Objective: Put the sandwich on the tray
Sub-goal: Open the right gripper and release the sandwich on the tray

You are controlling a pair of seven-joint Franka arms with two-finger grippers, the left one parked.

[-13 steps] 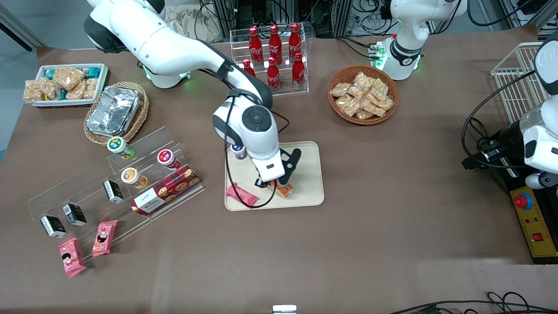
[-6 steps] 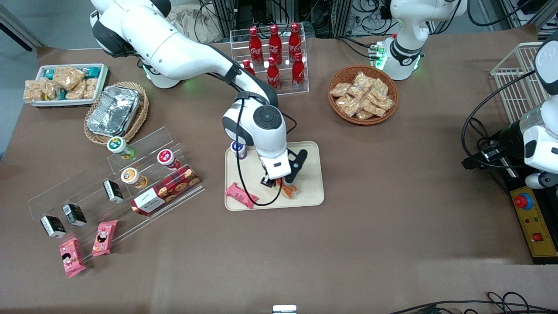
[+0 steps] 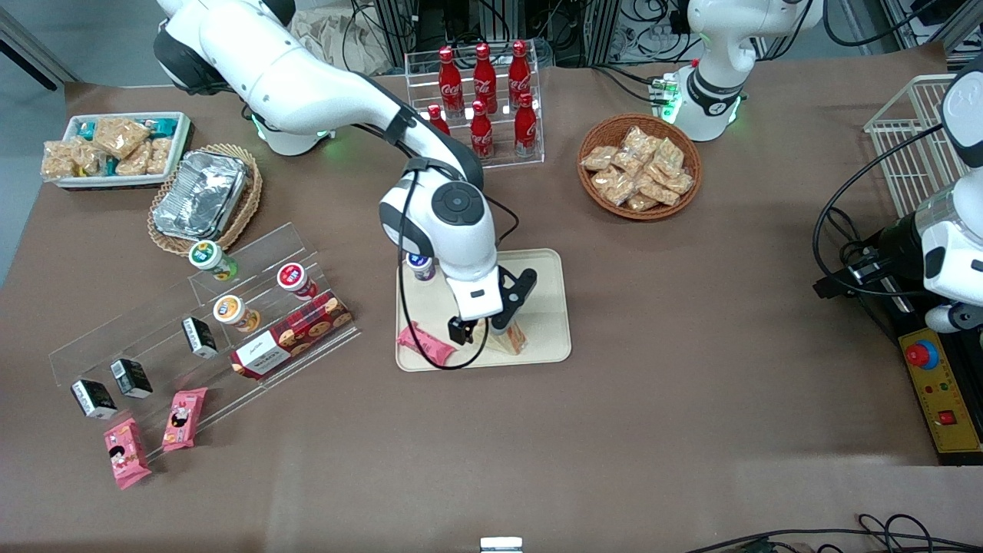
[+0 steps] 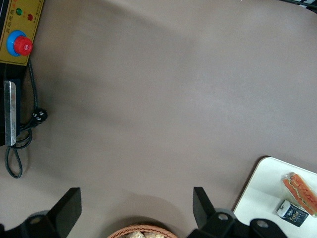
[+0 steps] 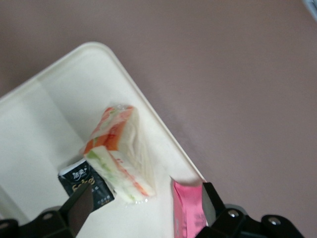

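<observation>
On tray [image 3: 549, 307], near rim nearest front camera: sandwich [image 5: 119, 153] lying flat, wrapped, striped edge showing. Small black packet [image 5: 86, 183] touching it; pink snack bar [image 5: 187, 208] just beside, also on tray. Gripper [image 5: 143, 208] above sandwich, fingers [image 5: 79, 206] apart, nothing between them, no contact seen. Judgement: placement done; only retreat left. Rim close to sandwich, so little slack there. Straight lift looks clear; bare tabletop [image 3: 653, 430] open toward front camera. Small cup [image 3: 420, 266] stands on tray farther from camera.
</observation>
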